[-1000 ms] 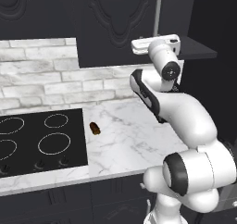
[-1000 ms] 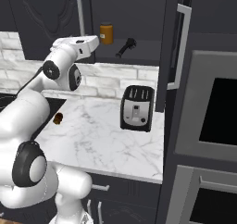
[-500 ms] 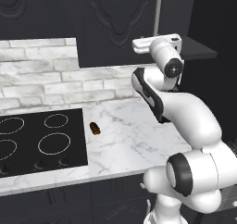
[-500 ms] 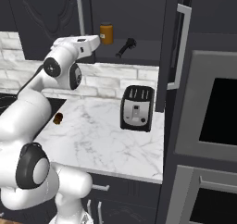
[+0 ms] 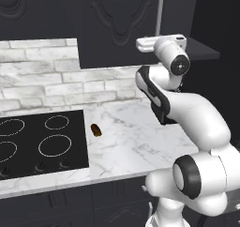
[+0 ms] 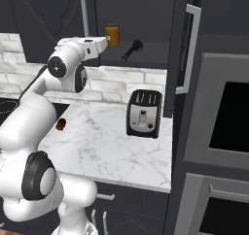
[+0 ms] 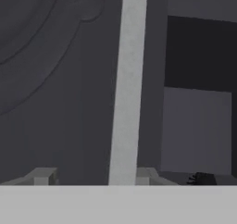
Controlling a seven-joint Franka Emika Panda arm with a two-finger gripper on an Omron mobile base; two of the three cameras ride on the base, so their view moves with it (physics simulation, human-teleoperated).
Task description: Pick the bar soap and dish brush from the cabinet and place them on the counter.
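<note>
Up high, gripper (image 7: 90, 174) straddling the cabinet (image 7: 55, 79) door handle (image 7: 127, 89).

No text, label, brand, number or sign can be read on anything in these views.

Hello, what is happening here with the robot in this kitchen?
The white arm has its gripper raised at the black cabinet, with the door's long silver handle standing between the two finger tips. The jaws are apart and not yet clamped on it. On the open shelf to the right lie the dish brush and an amber jar. On the counter below stand a toaster and a small dark brown lump. Nothing has been moved to the counter yet.
</note>
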